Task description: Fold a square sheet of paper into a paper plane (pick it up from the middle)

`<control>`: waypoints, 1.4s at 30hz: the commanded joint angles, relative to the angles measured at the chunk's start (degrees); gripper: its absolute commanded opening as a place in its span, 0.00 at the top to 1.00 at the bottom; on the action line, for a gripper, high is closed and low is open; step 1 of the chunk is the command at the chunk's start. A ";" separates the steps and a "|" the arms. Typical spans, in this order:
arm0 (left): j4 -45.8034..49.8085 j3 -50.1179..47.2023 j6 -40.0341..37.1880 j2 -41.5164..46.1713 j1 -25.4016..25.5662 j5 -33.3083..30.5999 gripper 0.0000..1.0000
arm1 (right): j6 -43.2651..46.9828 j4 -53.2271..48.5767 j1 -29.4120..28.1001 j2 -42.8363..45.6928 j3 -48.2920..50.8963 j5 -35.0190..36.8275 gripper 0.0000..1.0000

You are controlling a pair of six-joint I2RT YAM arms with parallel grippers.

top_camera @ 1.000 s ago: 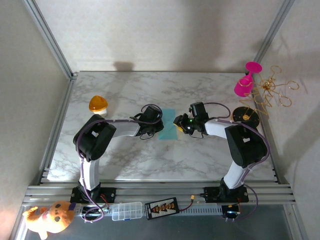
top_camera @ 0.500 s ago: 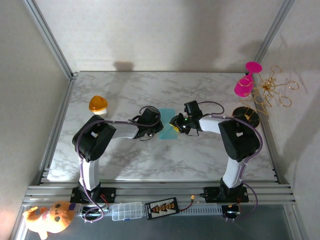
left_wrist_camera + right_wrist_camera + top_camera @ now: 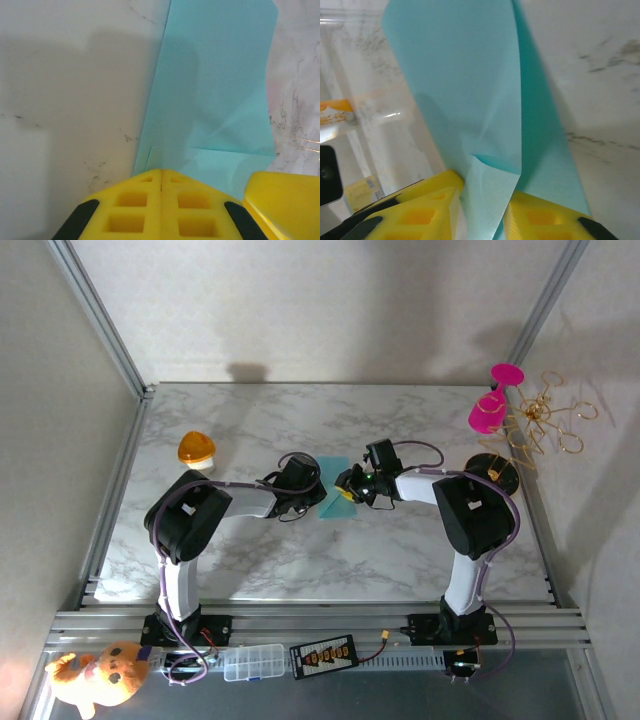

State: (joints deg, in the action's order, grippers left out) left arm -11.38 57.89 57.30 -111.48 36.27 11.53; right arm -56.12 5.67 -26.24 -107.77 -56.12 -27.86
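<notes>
Mostly unfolded, the square sheet of paper lies mid-table. My left gripper, clenched, pins its edge; my right gripper pinches a lifted flap. Nearly every fold remains.

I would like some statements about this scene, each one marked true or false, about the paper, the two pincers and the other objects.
1. The sheet of paper is teal-blue. True.
2. The left pincer has its yellow fingers closed together. True.
3. The orange dome lies on the paper. False: it sits apart, on the left side of the table.
4. The paper passes between the right pincer's fingers. True.
5. The pink object is in the left far corner. False: it is at the right far corner.
</notes>
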 commanded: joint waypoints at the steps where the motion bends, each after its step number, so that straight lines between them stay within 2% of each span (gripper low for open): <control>1: 4.19 -1.99 0.77 0.56 -0.59 0.37 0.96 | 1.86 2.60 -0.74 -0.21 1.55 -3.04 0.73; 17: -0.61 -3.10 1.45 3.71 -1.97 5.15 0.96 | 5.61 4.96 -0.74 -3.33 1.49 -3.95 0.89; 22: -1.72 -4.33 0.92 9.46 -3.89 5.75 0.88 | 8.01 6.41 -0.66 -1.11 1.95 -2.26 0.99; 27: -5.53 -10.66 2.32 18.36 -8.12 6.72 0.67 | 13.69 11.54 0.00 5.15 4.17 -1.58 1.00; 31: -12.54 -16.64 4.11 24.35 -10.55 9.60 0.51 | 16.19 15.84 0.87 9.94 5.81 -4.66 1.00; 34: -18.37 -20.22 4.35 27.18 -10.74 12.43 0.32 | 15.21 19.33 1.55 13.05 6.61 -8.35 1.00; 36: -25.10 -22.87 5.52 28.27 -10.53 14.92 0.19 | 13.39 21.73 1.83 14.47 6.88 -10.41 1.00; 39: -34.93 -25.29 8.14 28.31 -9.81 18.20 0.04 | 9.60 25.71 1.95 15.88 7.15 -13.37 1.00; 42: -39.77 -24.94 9.05 27.20 -8.60 20.11 0.01 | 7.00 28.44 1.96 16.42 7.08 -15.81 1.00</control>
State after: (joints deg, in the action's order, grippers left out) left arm -39.27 32.84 64.38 -84.47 26.57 27.14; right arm -45.87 28.91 -24.51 -92.77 -50.00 -39.22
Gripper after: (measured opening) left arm 0.990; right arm 0.055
